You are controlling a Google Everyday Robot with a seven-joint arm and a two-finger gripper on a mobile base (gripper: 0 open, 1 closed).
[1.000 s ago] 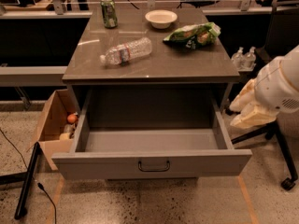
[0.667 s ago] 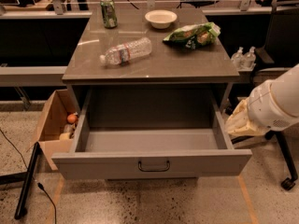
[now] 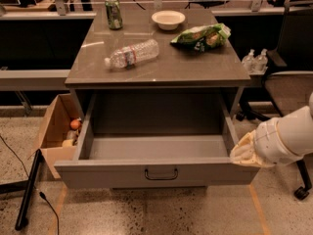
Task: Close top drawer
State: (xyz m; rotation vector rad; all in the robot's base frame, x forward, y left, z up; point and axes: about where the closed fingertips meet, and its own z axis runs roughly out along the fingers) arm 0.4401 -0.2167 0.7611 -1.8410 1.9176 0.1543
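Observation:
The top drawer (image 3: pixel 107 174) is a wide grey drawer pulled far out of the grey cabinet, and it looks empty inside. Its front panel faces me with a dark loop handle (image 3: pixel 161 174) at centre. My gripper (image 3: pixel 240 153) is at the end of the white arm coming in from the right. Its cream-coloured end sits at the drawer's right front corner, level with the top edge of the front panel. No other drawer shows.
On the cabinet top (image 3: pixel 195 67) lie a green can (image 3: pixel 114 12), a white bowl (image 3: pixel 168 19), a green chip bag (image 3: pixel 200 35) and a plastic water bottle (image 3: pixel 132 55). An open cardboard box (image 3: pixel 54 131) stands at the left, an office chair (image 3: pixel 288 62) at the right, and a black stand leg (image 3: pixel 27 190) lies on the floor.
My arm has moved down, from beside the cabinet's right side to the drawer's right front corner. The drawer has not moved.

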